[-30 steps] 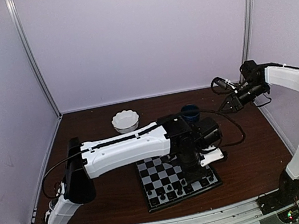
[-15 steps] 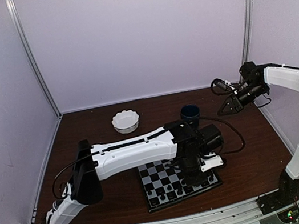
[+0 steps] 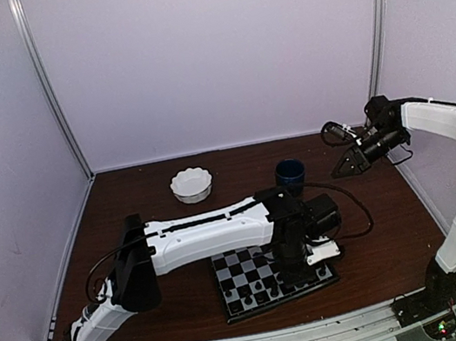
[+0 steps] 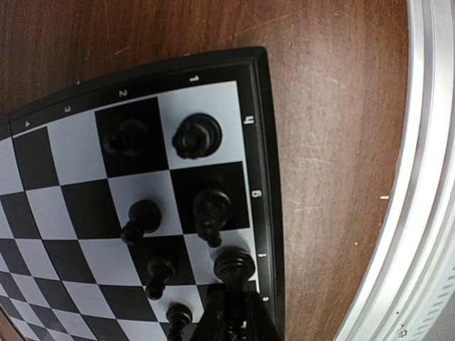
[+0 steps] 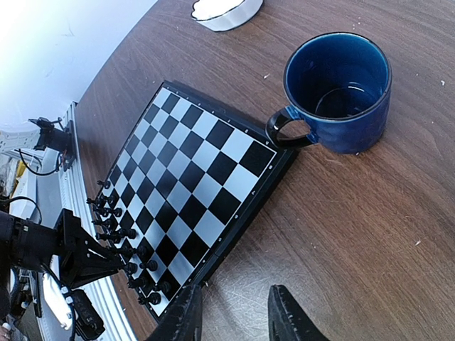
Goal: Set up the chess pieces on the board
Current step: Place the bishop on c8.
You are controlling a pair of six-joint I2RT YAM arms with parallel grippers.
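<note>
Several chess pieces [image 4: 195,135] stand on the board [image 4: 71,149]; my left claw [image 4: 232,298] pinches one, right claw [image 5: 238,320] spread.

Soft, even light throughout; the left wrist view bows the board [image 4: 264,156] edge, and the pale side wall fills the right wrist view's upper-left corner.
</note>
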